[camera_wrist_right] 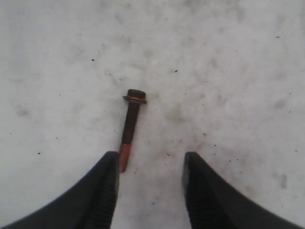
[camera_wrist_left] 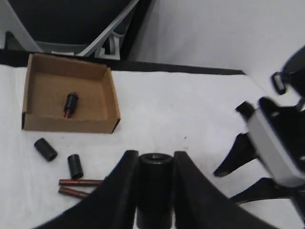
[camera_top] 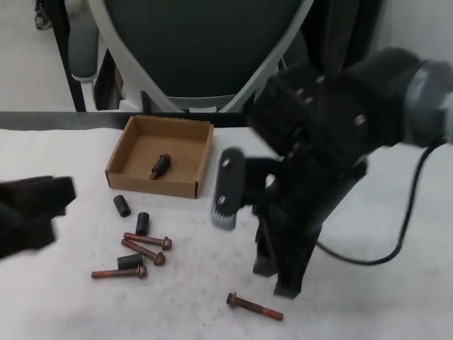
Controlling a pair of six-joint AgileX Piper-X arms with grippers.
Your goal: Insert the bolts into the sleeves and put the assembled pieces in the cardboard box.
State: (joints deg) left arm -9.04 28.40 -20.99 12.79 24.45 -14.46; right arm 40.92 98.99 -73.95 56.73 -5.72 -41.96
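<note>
My left gripper [camera_wrist_left: 155, 191] is shut on a black sleeve [camera_wrist_left: 154, 183], which stands upright between its fingers; this arm is the dark shape at the bench's left edge [camera_top: 28, 212]. My right gripper [camera_wrist_right: 150, 186] is open just above the bench, with a copper bolt [camera_wrist_right: 131, 126] lying by the tip of one finger [camera_wrist_right: 102, 191]. In the high view that bolt [camera_top: 255, 307] lies just in front of the right gripper [camera_top: 278, 275]. The cardboard box [camera_top: 202, 159] holds one assembled piece [camera_top: 160, 166]. Loose sleeves [camera_top: 122, 205] [camera_top: 142, 223] [camera_top: 129, 261] and bolts [camera_top: 147, 240] [camera_top: 118, 273] lie in front of the box.
The box [camera_wrist_left: 110, 98] with the assembled piece [camera_wrist_left: 70, 103] shows from the left wrist, with two sleeves [camera_wrist_left: 45, 149] [camera_wrist_left: 75, 166] and two bolts [camera_wrist_left: 81, 182] near it. The right arm [camera_wrist_left: 267, 157] reaches down to the bench. A chair [camera_top: 198, 49] is behind the bench.
</note>
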